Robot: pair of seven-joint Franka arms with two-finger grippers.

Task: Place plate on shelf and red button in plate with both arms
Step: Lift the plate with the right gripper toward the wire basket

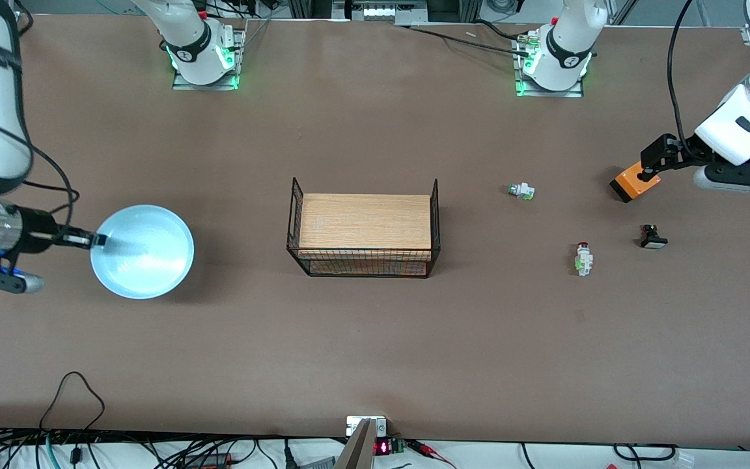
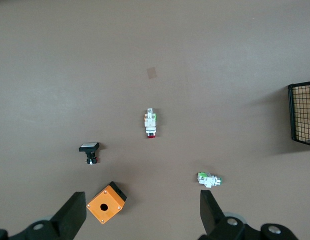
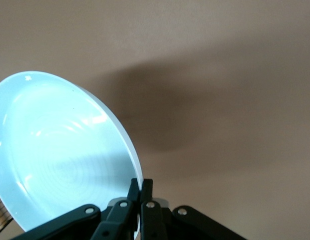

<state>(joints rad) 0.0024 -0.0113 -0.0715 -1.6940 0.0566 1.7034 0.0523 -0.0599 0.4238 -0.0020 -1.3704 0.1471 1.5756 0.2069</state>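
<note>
**Fingers pinch the plate rim, other arm poised wide**

Fingers (image 3: 139, 192) of the right gripper (image 1: 92, 240) are clamped on the rim of the plate (image 1: 142, 251), lifted at the frame's left, casting a shadow on the surface (image 1: 375, 352). Keep it level while swinging toward the wire rack (image 1: 364, 228) at centre; its raised ends need clearance. At upper right, the left gripper (image 2: 139, 215) hangs spread over the orange box (image 1: 635, 184). The red button (image 1: 584, 258) lies at centre-right, with open room all round.
</note>
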